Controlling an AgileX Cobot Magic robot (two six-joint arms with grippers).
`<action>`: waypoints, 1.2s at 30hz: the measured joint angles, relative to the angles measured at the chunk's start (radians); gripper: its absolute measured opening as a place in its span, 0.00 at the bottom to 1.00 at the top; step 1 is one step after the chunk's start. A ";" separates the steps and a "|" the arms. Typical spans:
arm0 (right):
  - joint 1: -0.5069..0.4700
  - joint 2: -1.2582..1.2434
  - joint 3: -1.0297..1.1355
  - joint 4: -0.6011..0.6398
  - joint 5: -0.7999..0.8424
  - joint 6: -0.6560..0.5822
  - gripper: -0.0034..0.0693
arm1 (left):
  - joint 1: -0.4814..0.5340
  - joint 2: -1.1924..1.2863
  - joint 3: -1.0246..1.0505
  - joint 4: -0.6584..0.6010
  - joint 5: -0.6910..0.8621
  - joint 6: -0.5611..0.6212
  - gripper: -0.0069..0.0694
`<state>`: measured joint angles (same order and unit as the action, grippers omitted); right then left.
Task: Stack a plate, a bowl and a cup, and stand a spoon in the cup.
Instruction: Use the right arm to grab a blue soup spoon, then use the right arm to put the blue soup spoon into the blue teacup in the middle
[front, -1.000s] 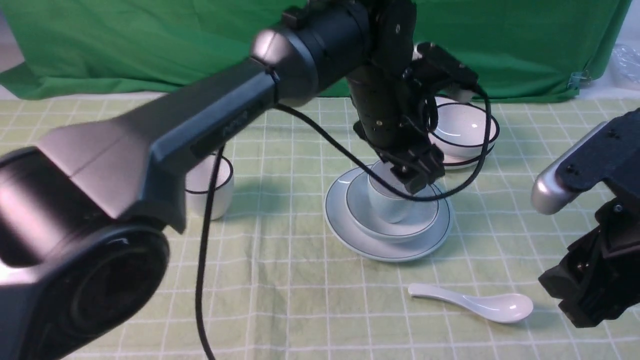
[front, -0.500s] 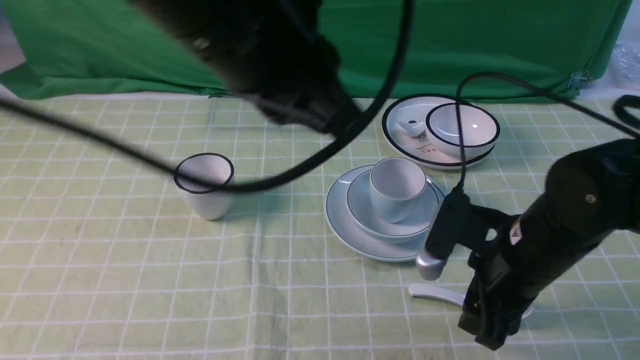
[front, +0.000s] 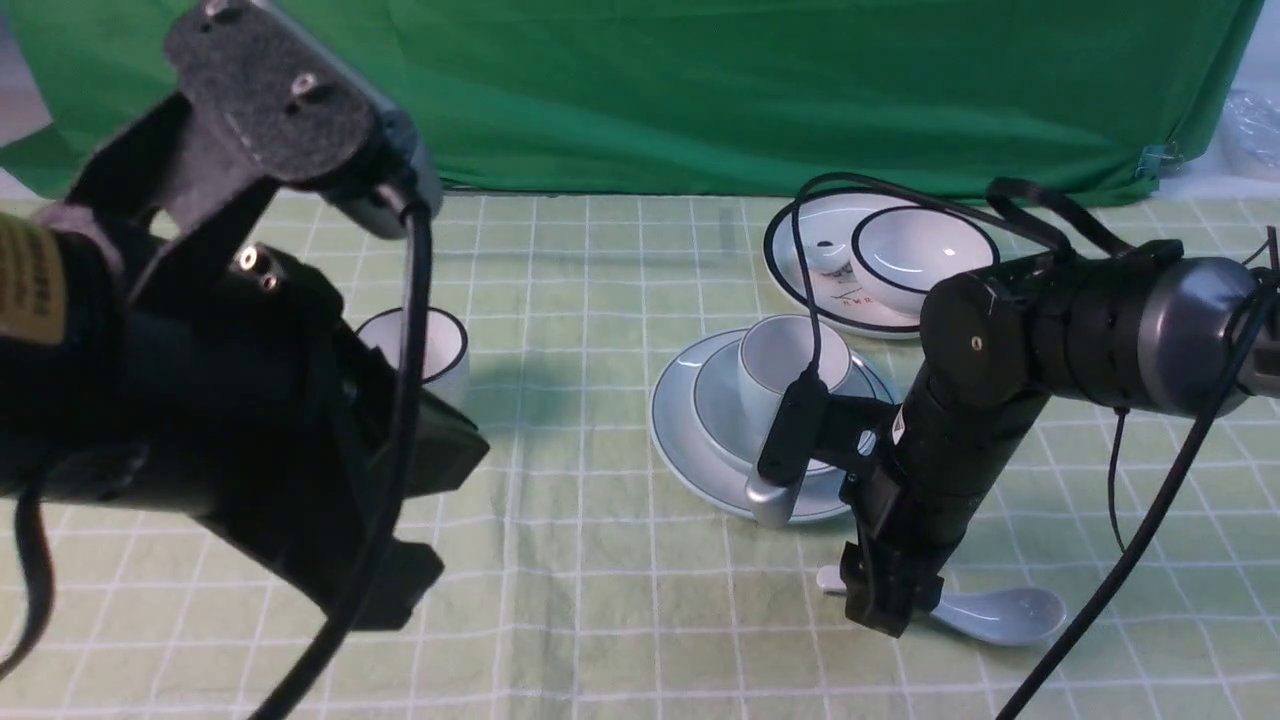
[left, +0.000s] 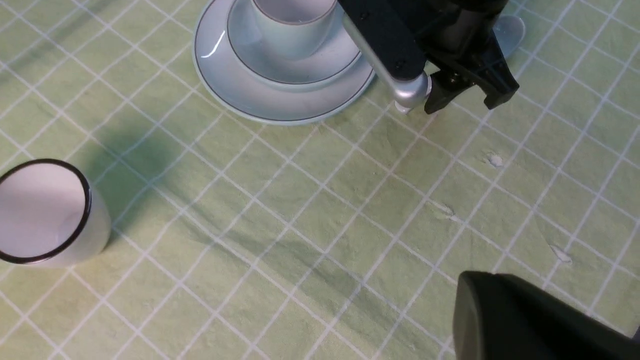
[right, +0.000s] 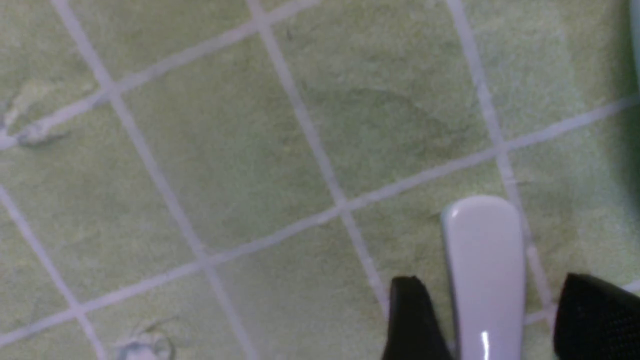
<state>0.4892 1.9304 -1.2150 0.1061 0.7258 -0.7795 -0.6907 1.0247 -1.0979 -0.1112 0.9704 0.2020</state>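
Right claw (front: 885, 605), jaws apart, is straddling the handle of the spoon (front: 1000, 612), which is lying on the tabletop (front: 600, 560) at 5 o'clock from the plate (front: 672, 440) carrying bowl (front: 715, 400) and cup (front: 790, 360). Left claw (left: 525, 320) is hanging closed. Yellow arm label (front: 25, 280): illegible.

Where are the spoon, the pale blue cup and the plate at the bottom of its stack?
the spoon (front: 1003, 614): front view, on its oval bowl.
the cup (front: 778, 352): front view, on its inner wall.
the plate (front: 670, 420): front view, on its bare left rim.
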 joint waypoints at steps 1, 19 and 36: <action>0.000 0.002 -0.001 0.000 0.001 -0.004 0.62 | 0.000 -0.001 0.000 -0.001 0.000 -0.001 0.10; -0.006 -0.221 0.027 -0.033 0.074 0.369 0.29 | 0.000 -0.001 0.000 0.035 0.007 -0.010 0.10; -0.004 -0.237 0.363 -0.002 -1.583 0.814 0.29 | 0.000 -0.001 0.000 0.043 -0.082 -0.016 0.10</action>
<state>0.4850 1.6930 -0.8515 0.1045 -0.8575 0.0349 -0.6907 1.0236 -1.0979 -0.0678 0.8888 0.1860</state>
